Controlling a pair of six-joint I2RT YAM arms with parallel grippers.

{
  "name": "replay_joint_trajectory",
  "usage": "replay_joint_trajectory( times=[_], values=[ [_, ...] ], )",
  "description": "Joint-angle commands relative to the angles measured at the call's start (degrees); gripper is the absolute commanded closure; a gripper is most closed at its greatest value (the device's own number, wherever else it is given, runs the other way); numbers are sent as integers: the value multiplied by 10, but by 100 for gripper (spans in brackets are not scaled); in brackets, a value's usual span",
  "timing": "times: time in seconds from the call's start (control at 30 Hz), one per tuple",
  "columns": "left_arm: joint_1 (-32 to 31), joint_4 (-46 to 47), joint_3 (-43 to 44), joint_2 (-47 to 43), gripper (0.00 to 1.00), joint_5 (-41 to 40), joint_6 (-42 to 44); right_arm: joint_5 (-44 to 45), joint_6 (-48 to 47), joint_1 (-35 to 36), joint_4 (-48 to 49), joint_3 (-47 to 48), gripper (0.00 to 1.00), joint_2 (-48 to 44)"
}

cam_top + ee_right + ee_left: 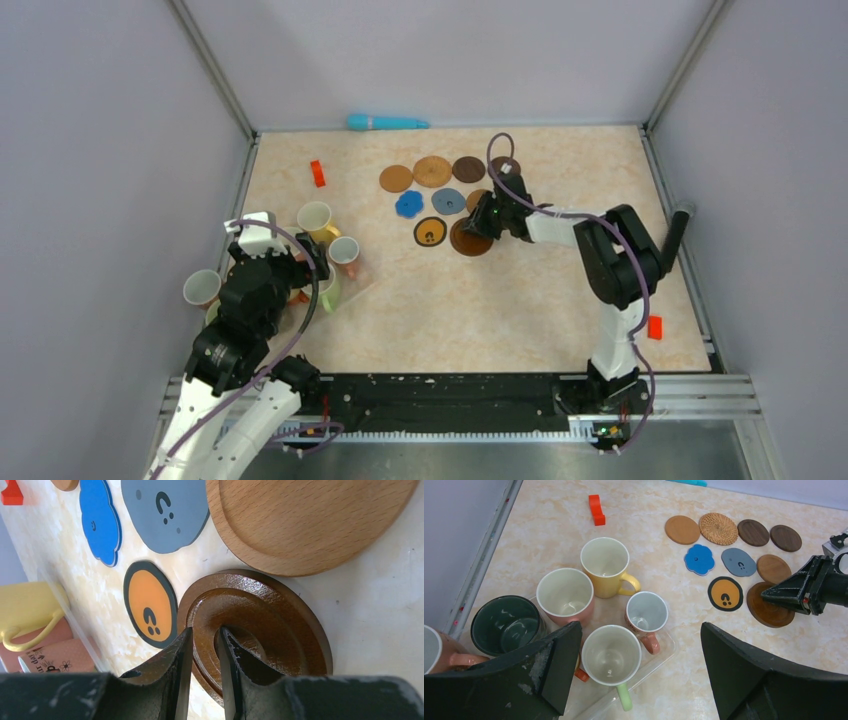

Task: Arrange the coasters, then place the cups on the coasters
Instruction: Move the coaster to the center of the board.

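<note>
My right pincer (205, 640) is clenched on the rim of the dark brown coaster (270, 625), with one finger outside the raised edge and one inside the dish. This coaster lies at the near end of the coaster group in the middle of the table (520, 300). The orange coaster (150, 602) is just beside it on one side and the pale wooden coaster (305, 520) on the other. My left pincer (639, 630) is released and holds nothing. It hangs wide over the cups (565, 594), which stand bunched at the table's left, several of them in a clear tray (664, 655).

The likely trouble is the grip itself. I hold only a thin, glossy lip, so the disc could pivot or slide out once I move it. Its neighbours are also very close (the pale wooden one nearly meets its rim), so a low sideways drag would probably nudge them out of place.

There is plenty I cannot settle. My fingers cover the near part of the coaster, so I cannot tell whether it sits flat or is tipped up at my side. From above, my right arm covers part of the coaster group, and my left arm covers some cups. A pinkish cup (436, 650) is cut off at the frame's edge, so I won't trust a cup count.
</note>
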Motion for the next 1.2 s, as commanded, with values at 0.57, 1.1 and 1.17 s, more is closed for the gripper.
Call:
replay_joint_trajectory(
  times=[0.57, 1.1, 1.17],
  values=[
    [-1, 25, -2, 7, 6, -7, 4, 64, -76, 11, -106, 59, 72, -21],
    [-1, 21, -1, 26, 6, -3, 3, 117, -205, 25, -190, -25, 31, -292],
    [-1, 18, 0, 34, 5, -9, 2, 146, -219, 34, -203, -44, 16, -337]
  ],
)
